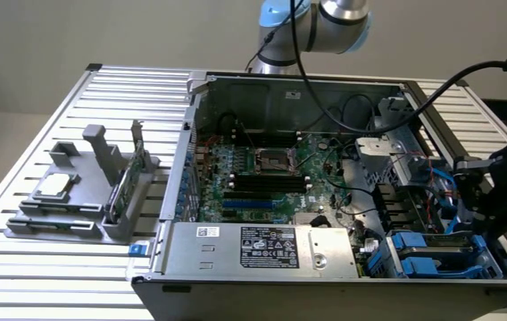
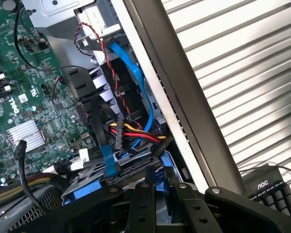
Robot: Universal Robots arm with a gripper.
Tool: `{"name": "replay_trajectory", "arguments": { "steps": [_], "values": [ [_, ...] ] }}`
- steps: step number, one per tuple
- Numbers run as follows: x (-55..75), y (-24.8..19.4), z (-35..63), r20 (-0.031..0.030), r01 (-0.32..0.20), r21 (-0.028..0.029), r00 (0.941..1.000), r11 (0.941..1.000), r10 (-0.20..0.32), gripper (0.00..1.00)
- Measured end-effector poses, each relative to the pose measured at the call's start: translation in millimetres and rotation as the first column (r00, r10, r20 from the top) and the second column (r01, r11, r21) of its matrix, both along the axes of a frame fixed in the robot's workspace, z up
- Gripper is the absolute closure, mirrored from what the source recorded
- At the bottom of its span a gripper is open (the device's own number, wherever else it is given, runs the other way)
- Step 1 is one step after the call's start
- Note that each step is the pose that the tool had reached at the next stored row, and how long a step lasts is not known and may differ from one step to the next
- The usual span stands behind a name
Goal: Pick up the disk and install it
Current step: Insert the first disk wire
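The disk point(image 1: 432, 253), silver-grey with a blue plastic bracket, sits low in the drive bay at the near corner of the open computer case point(image 1: 191, 134), on the exterior view's right. My black gripper point(image 1: 478, 224) hangs right over that corner, beside the case's side wall. In the wrist view its two dark fingers point(image 2: 143, 206) stand close together with the disk's blue bracket edge between them. The disk's grey face point(image 2: 128, 170) stretches away from my gripper point(image 2: 162, 206) into the bay. Red, yellow and black power wires point(image 2: 131, 133) and a blue data cable point(image 2: 140, 82) lie just beyond it.
The case lies open on a slatted metal table point(image 1: 57, 107), showing the green motherboard point(image 1: 263, 174) and a grey power supply point(image 1: 263, 247) along the near side. A grey holder point(image 1: 84, 194) on the exterior view's left carries a square chip and an upright green card. The case's side wall point(image 2: 165, 92) runs close beside the bay.
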State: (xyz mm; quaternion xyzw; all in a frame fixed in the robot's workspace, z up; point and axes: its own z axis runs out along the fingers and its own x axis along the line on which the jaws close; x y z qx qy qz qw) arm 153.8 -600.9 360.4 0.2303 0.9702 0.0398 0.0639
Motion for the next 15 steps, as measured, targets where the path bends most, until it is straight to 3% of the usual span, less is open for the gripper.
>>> {"name": "replay_trajectory", "arguments": {
  "steps": [4, 10, 15],
  "values": [
    [-0.1, -0.1, -0.5, -0.0005, 0.044, 0.0164, 0.9990, 0.9989, -0.044, 0.78],
    [-0.1, -0.1, -0.2, -0.0047, 0.079, 0.0553, 0.9969, 0.9953, -0.079, 0.78],
    [-0.3, -0.1, 1.0, -0.0122, 0.109, 0.0838, 0.9941, 0.9906, -0.108, 0.78]
  ]
}}
